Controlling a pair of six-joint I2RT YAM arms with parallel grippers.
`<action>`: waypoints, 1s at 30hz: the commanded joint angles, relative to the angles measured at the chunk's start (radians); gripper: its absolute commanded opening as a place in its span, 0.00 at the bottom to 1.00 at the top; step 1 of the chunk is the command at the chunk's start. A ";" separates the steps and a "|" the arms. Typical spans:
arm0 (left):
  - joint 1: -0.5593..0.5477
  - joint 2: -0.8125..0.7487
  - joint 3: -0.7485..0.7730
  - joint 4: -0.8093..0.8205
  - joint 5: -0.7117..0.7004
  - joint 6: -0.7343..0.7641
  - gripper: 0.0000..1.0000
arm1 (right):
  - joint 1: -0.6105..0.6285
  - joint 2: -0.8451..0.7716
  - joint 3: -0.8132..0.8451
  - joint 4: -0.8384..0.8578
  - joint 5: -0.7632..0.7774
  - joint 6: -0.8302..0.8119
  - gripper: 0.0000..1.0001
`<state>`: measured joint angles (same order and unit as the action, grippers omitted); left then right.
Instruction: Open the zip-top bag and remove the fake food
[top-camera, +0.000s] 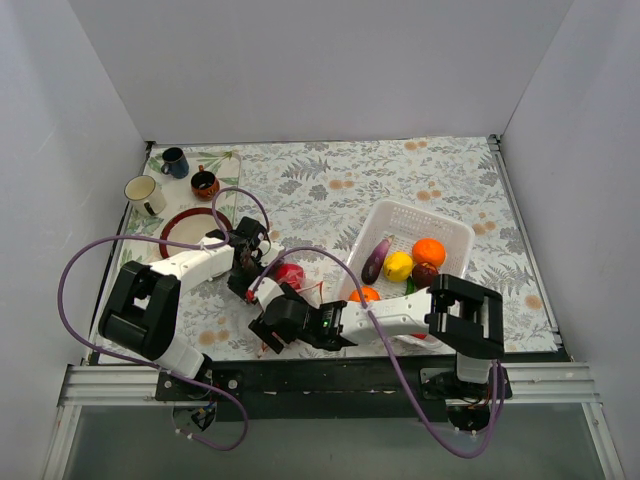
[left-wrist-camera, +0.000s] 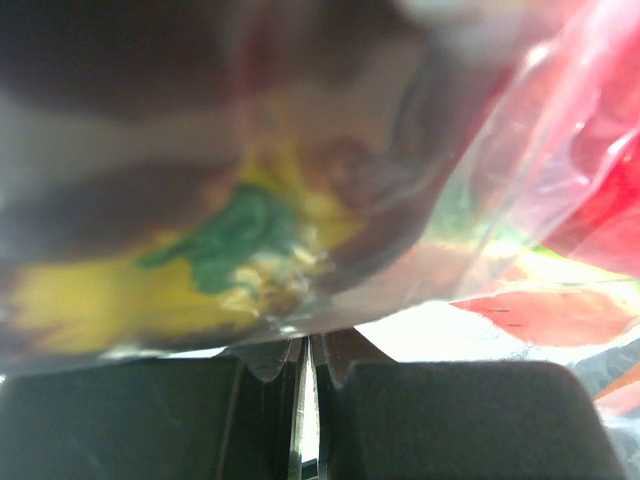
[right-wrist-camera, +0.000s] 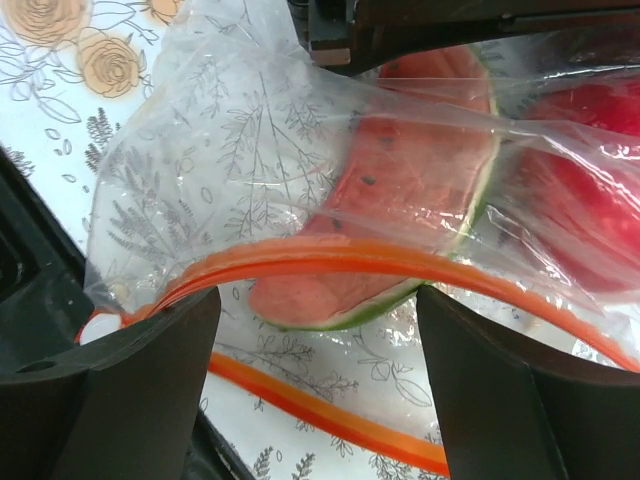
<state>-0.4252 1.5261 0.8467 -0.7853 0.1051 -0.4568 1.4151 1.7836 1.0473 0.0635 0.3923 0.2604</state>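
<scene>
The clear zip-top bag lies near the front of the table between my two grippers, with a red piece of fake food showing inside. My left gripper is shut on the bag's film, pinched between its pads. My right gripper is open at the bag's mouth. The orange-red zip strip is parted, with one half arched up and the other lying lower. A watermelon slice and a red piece sit inside the bag. Blurred green and yellow shapes show through the film.
A white mesh basket at the right holds an eggplant, a lemon, an orange and a dark plum. Three mugs and a red-rimmed plate stand at the back left. White walls enclose the table.
</scene>
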 joint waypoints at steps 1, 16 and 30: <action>-0.004 -0.015 0.011 -0.015 0.001 -0.006 0.00 | -0.001 0.057 0.079 -0.025 0.066 -0.004 0.88; -0.004 -0.014 0.017 -0.022 0.002 -0.002 0.00 | 0.008 0.174 0.161 -0.140 0.289 0.048 0.88; -0.006 -0.018 0.006 -0.008 -0.008 -0.003 0.00 | 0.005 0.053 0.019 -0.149 0.240 0.115 0.52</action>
<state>-0.4252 1.5261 0.8478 -0.7860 0.1047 -0.4614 1.4216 1.8893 1.1225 -0.0181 0.6476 0.3618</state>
